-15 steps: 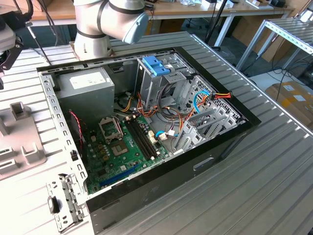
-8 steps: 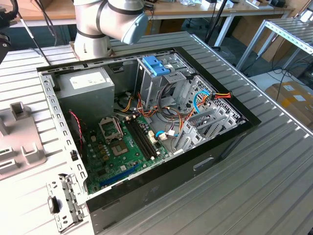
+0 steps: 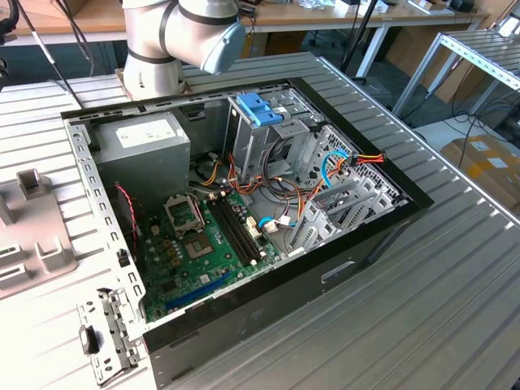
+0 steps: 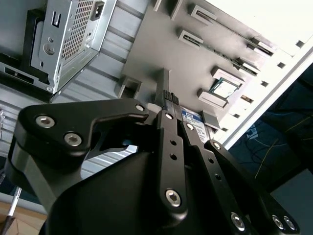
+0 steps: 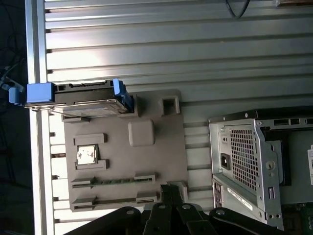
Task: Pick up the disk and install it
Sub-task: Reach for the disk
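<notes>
While the disk (image 5: 80, 99) stands on edge at 1 end of a grey fixture plate (image 5: 146, 161), dark along its side with blue trim at both ends, nothing grips it. On the same plate, just beside the disk's slot, a square processor chip (image 5: 86, 155) lies flat in its recess. In the first wrist view the gripper (image 5: 171, 192) appears against the plate's opposite edge, well apart from the disk, with its jaws together and empty. The plate rests on a ribbed metal table (image 5: 146, 44), next to the open computer case (image 3: 244, 203), behind which the arm (image 3: 183, 36) rises in the exterior view.
</notes>
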`<act>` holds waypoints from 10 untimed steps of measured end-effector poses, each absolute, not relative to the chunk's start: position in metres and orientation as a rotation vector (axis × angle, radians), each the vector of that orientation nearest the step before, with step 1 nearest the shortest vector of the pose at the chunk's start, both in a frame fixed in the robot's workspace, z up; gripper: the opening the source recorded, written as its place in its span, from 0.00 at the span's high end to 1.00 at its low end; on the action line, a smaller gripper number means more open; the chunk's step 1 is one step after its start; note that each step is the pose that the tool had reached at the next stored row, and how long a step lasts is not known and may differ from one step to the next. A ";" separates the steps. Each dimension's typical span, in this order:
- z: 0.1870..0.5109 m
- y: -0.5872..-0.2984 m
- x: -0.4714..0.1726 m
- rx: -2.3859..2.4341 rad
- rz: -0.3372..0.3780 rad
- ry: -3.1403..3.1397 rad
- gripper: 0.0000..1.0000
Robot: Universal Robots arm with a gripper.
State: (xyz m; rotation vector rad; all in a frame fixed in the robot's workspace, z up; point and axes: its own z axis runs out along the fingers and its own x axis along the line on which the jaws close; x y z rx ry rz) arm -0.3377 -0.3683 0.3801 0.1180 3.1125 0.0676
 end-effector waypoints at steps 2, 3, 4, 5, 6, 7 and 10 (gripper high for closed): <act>0.380 -0.368 -0.339 0.118 0.068 3.113 0.89; 0.380 -0.367 -0.341 0.118 0.068 3.113 0.89; 0.379 -0.367 -0.342 0.118 0.068 3.113 0.89; 0.379 -0.366 -0.343 0.118 0.068 3.112 0.89; 0.379 -0.365 -0.344 0.118 0.068 3.112 0.89; 0.379 -0.365 -0.345 0.118 0.068 3.112 0.89; 0.378 -0.362 -0.349 0.118 0.068 3.112 0.89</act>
